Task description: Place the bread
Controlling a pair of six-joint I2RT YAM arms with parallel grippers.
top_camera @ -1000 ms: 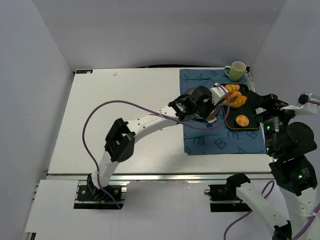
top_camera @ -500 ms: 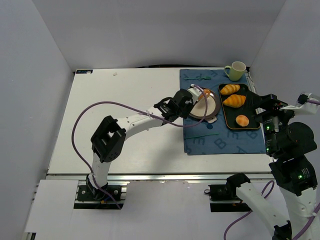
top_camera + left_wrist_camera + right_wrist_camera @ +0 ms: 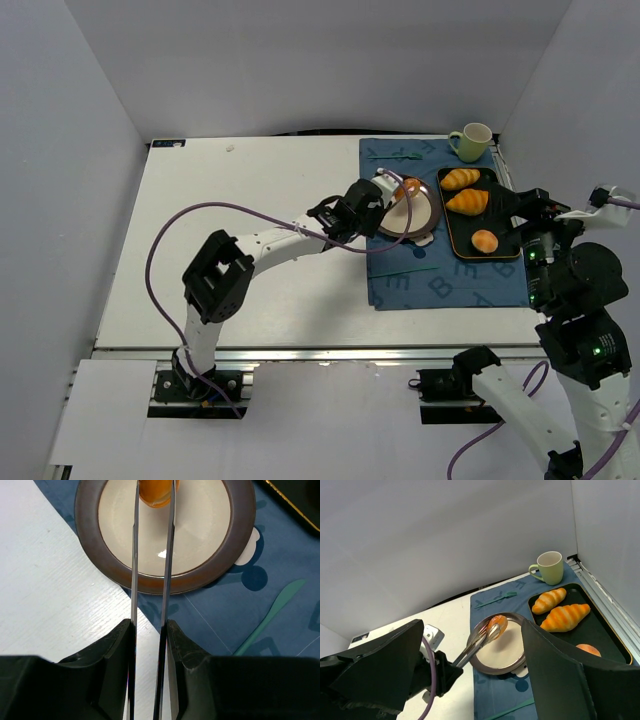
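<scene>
The bread is a small glossy orange bun pinched in the tips of metal tongs. My left gripper is shut on the tongs' handles. The bun hangs just above the far part of the round brown-rimmed plate. In the left wrist view the tongs' blades run out from my gripper to the bread over the plate. The right wrist view shows the bread, the tongs and the plate. My right gripper is open and empty at the tray's right edge.
A black tray right of the plate holds two ridged croissants and a paler round bun. A green mug stands at the back right. All sit on a blue cloth with a green fork and a green knife.
My left arm has drawn back leftward from the tray, carrying the bread in the tongs over the plate. In the last half second it barely moved. The right arm is still.
</scene>
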